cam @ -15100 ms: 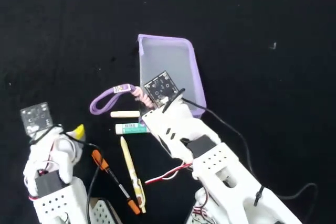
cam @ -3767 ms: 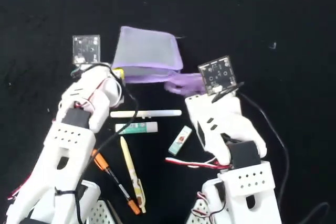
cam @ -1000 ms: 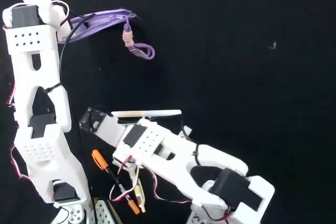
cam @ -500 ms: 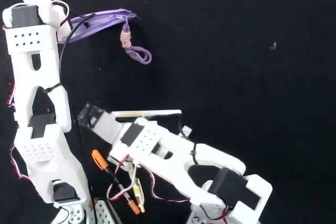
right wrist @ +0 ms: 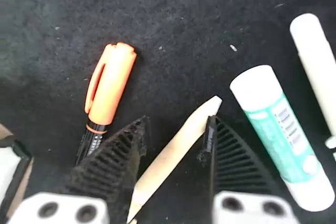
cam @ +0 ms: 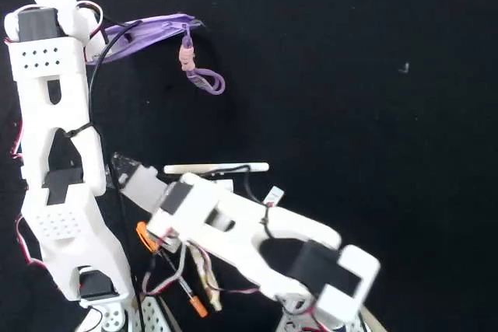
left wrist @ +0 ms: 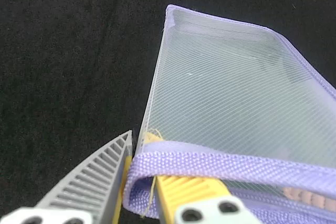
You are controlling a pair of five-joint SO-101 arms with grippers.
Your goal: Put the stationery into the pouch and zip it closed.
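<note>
Right end effector [right wrist: 176, 124] poised over cream pen [right wrist: 173, 153]; risk of a poor pick.

Jaws are spread, straddling the cream pen near its tip, not yet closed. The orange marker [right wrist: 107, 85] lies just beside the pen on one side and the glue stick [right wrist: 275, 124] just beside it on the other, so either jaw may snag a neighbour. A grip so near the tip may let the pen pivot. The white pen [cam: 214, 168] lies beyond the cream pen. Farthest off, well apart from the pen, the left end effector [left wrist: 142, 182] pinches the pouch [left wrist: 231, 93] by its purple edge. Whether the mouth is open I cannot tell; a one-edge hold may slip or sag.
</note>
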